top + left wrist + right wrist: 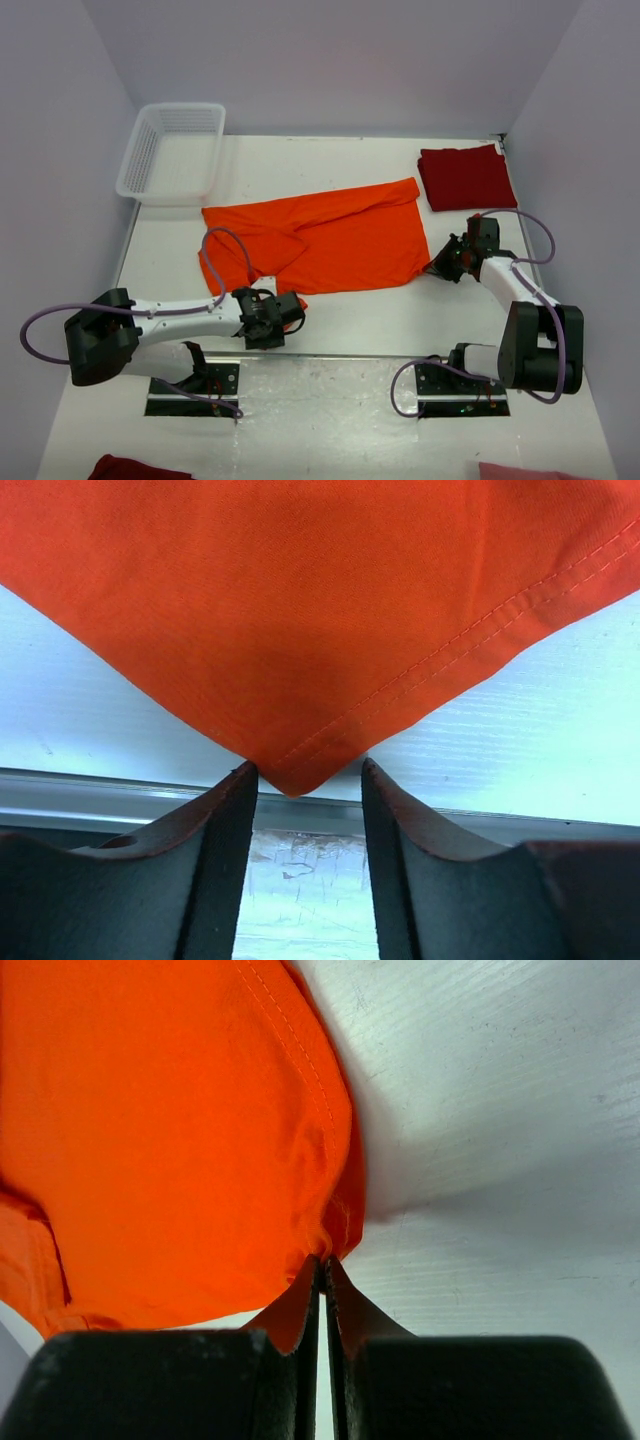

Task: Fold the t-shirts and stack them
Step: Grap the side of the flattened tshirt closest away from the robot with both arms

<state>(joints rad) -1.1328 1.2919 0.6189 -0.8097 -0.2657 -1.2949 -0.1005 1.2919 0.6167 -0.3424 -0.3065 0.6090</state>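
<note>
Your orange t-shirt [330,240] lies spread across the middle of the counter [370,320], long side running 9 to 3 o'clock. Its left part is folded over itself and wrinkled, and its far edge rises toward 1 o'clock. The near-left corner comes to a point at 7 o'clock, just short of the metal strip [350,355] along the counter's near edge.

The jaws of your left arm [180,318] are open. In the wrist view the corner's stitched tip sits between the two fingers [225,860] at their ends, with a gap on either side and nothing pinched.

The jaws of your right arm [515,285] are closed on the orange t-shirt at its 4 o'clock corner. The hem bunches where the tips meet.

The dark red t-shirt [466,177] lies folded in a neat square at 1 o'clock, near the orange one's far-right corner but apart from it. The white basket [135,165] sits at 10 o'clock, tilted against the left wall, near the shirt's far-left edge.

Bare counter shows in a narrow band between the shirt's near edge and the strip, and a wider one at 12 o'clock between basket and red shirt.
</note>
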